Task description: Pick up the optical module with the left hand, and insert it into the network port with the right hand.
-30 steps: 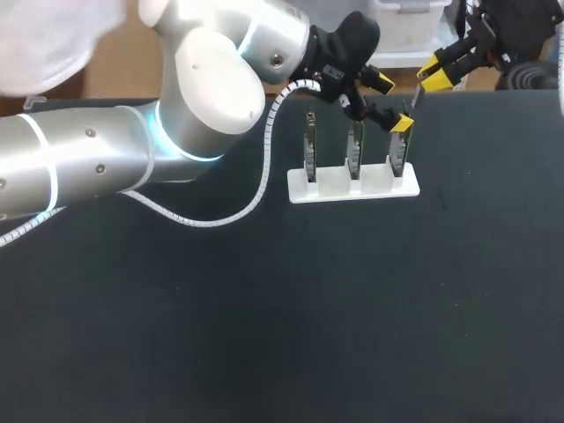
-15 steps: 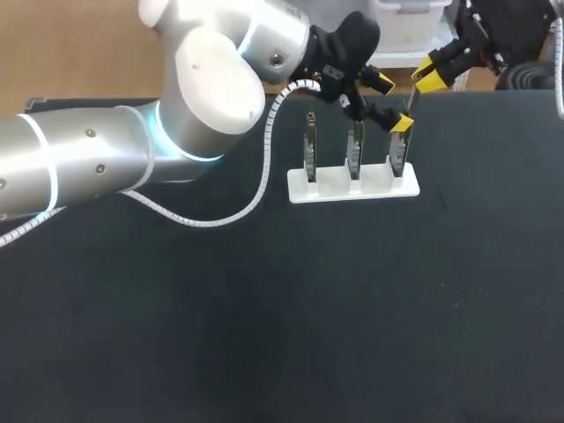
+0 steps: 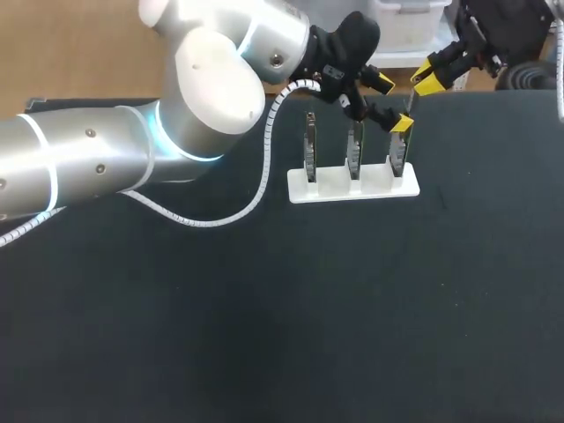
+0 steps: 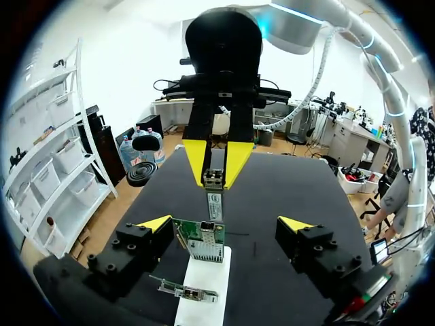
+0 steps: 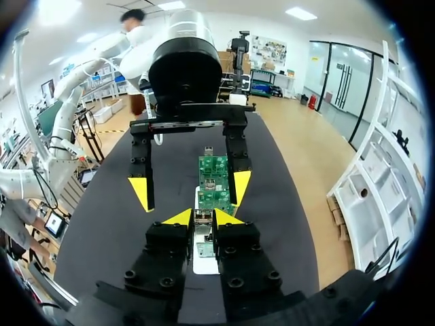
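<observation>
The left tool (image 3: 390, 104) hangs with its fingers spread wide, one either side of the rightmost circuit board (image 3: 397, 159) and touching nothing. That board stands in a white holder (image 3: 352, 187) on the black desk (image 3: 264, 308). The right tool (image 3: 429, 77) is clamped on the optical module (image 4: 214, 204), which hangs just above that board.

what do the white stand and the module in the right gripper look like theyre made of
The white stand: likely plastic, matte, uniformly white with no shine. The optical module in the right gripper: seemingly bare metal, a silvery grey casing with a pale label.
</observation>
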Available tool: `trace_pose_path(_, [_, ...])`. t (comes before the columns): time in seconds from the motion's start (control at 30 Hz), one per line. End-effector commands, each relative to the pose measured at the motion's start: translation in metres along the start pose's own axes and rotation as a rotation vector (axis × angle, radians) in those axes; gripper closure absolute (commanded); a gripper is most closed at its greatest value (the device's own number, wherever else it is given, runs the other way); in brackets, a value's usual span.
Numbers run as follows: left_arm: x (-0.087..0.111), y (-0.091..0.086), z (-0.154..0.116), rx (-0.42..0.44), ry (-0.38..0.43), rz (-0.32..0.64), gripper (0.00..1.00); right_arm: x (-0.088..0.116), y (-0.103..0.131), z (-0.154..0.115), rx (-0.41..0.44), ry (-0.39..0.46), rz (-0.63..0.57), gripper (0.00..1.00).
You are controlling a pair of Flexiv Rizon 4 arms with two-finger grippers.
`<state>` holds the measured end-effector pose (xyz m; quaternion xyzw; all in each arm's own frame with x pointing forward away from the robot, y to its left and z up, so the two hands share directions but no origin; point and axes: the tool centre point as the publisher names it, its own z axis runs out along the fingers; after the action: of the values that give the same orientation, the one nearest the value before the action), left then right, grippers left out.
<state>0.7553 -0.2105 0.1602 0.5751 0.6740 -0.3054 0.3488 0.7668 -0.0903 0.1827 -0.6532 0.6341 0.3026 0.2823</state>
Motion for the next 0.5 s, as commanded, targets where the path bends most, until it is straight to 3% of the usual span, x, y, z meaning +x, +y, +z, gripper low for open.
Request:
trace_pose_path(0.03, [0.0000, 0.0006, 0.0000, 0.002, 0.001, 0.001, 0.00, 0.0001, 0.0017, 0.0004, 0.010, 0.008, 0.004, 1.00])
trace_pose_path(0.5, [0.0000, 0.0006, 0.0000, 0.002, 0.001, 0.001, 0.00, 0.0044, -0.0025, -0.0012, -0.002, 0.022, 0.007, 1.00])
